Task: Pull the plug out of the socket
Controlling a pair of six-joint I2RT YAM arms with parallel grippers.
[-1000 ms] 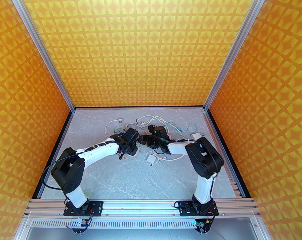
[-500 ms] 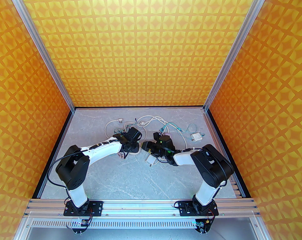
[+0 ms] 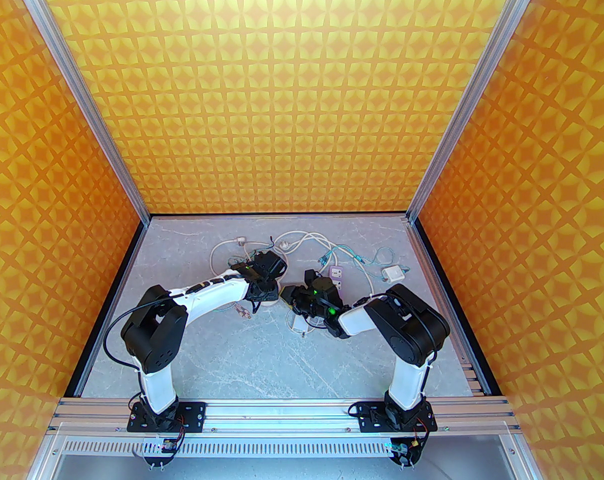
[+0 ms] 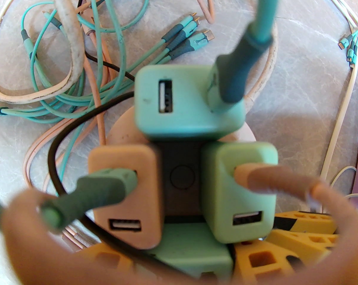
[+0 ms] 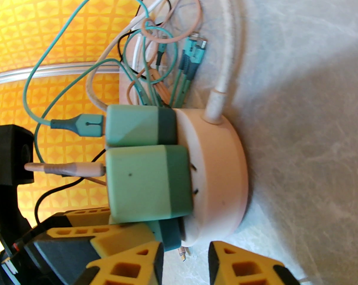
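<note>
Pink plastic marks the round socket [image 4: 119,129], lying flat on the grey bench [image 5: 300,99] with four plugs standing on its top face and a tangle of cables [image 4: 63,70] beyond it. On the socket's near edge sits the green plug [image 4: 193,245] — the left claw [image 4: 184,263] looks clamped on it, a yellow finger against each side. The right claw [image 5: 184,266] is at the socket's rim, one finger by the top face and the other along the bench. A gap shows between its jaws, and I cannot tell whether they pinch the rim. Every plug looks fully seated, so the pull itself is not done. What is left, as I judge it — steady the socket, then draw the green plug straight off.
</note>
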